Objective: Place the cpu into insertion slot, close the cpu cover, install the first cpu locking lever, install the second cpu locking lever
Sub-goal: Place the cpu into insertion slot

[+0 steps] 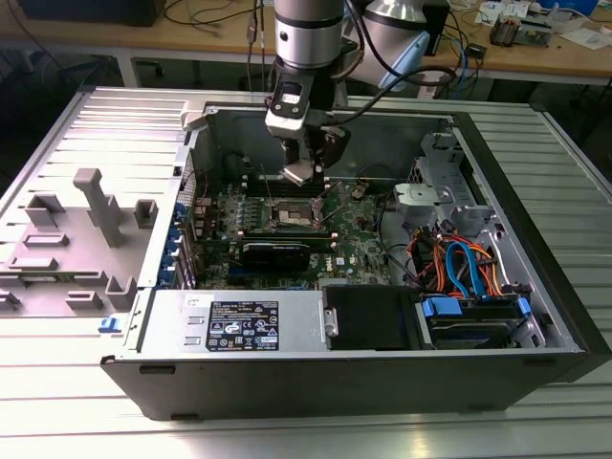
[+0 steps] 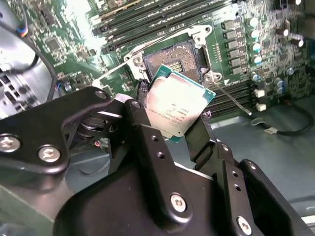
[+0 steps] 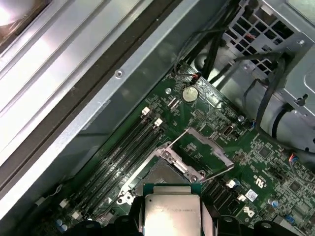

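My gripper (image 1: 298, 174) is shut on the cpu (image 1: 297, 173), a small square chip with a pale silver face, and hangs above the green board inside the open computer case. In the second wrist view the black fingers (image 2: 142, 115) clamp two opposite edges of the cpu (image 2: 179, 105), which hovers tilted just off the insertion slot (image 2: 172, 58). The slot's dark recess lies bare. In the first wrist view the cpu (image 3: 172, 209) sits beside the insertion slot (image 3: 160, 174), and the cpu cover (image 3: 211, 144) stands flipped open beyond it. Thin wire levers (image 2: 234, 101) stick out from the socket.
Long black memory slots (image 3: 125, 152) run alongside the socket. A black card (image 1: 275, 253) lies in front of it. Drive cage (image 1: 435, 196) and orange and blue cables (image 1: 459, 263) fill the exterior view's right. The case wall (image 1: 316, 368) fronts the board; a grey fixture (image 1: 91, 206) stands at the left.
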Robot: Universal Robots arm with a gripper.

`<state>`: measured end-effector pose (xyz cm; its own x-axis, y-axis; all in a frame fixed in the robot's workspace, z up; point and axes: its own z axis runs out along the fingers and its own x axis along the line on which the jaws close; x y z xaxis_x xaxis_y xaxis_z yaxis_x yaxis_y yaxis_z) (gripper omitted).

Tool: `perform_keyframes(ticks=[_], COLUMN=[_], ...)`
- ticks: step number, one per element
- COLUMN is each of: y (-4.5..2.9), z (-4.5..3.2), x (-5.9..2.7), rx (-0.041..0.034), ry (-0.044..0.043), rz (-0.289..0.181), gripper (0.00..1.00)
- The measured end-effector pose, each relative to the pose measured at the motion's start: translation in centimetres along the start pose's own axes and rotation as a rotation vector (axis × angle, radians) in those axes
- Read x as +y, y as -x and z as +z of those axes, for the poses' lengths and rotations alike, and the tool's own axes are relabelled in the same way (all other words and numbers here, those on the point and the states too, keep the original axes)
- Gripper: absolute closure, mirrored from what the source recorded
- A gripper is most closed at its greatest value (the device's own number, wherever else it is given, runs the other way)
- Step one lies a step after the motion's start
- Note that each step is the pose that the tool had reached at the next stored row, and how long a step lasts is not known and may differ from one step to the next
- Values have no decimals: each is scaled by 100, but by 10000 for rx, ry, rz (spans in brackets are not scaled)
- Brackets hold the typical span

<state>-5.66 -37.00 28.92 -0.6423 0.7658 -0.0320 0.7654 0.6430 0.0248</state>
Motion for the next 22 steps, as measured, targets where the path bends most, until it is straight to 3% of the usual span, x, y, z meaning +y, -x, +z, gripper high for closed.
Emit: perform_keyframes(ticks=[2,17,22], y=[0,-1,-2], z=[8,45,64], x=[0,-1,-2], rx=[-15,-85,-121], ry=[-19,-109,-156], rz=[609,3438,4850], gripper=[45,45,45])
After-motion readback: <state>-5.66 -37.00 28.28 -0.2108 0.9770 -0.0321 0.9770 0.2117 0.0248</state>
